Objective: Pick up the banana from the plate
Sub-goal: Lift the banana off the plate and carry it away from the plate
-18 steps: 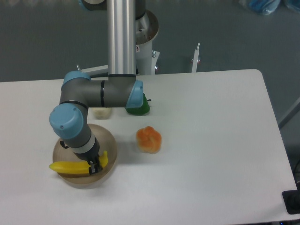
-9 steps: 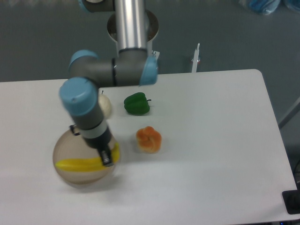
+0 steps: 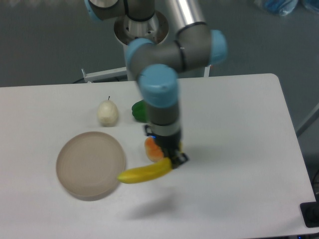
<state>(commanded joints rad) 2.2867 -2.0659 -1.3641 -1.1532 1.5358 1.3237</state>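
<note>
a: where's the banana [image 3: 145,172]?
b: clamped in the gripper [image 3: 174,160], apparently airborne, right of the plate [image 3: 89,164].
a: step?
b: lift looks done; next, keep carrying it right.

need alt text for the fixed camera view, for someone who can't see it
A robot arm's gripper holds a yellow banana lifted above a white table, just right of an empty tan plate. Behind the banana sits an orange lobed fruit, partly hidden by the arm, with a green pepper and a pale pear-like fruit farther back.
</note>
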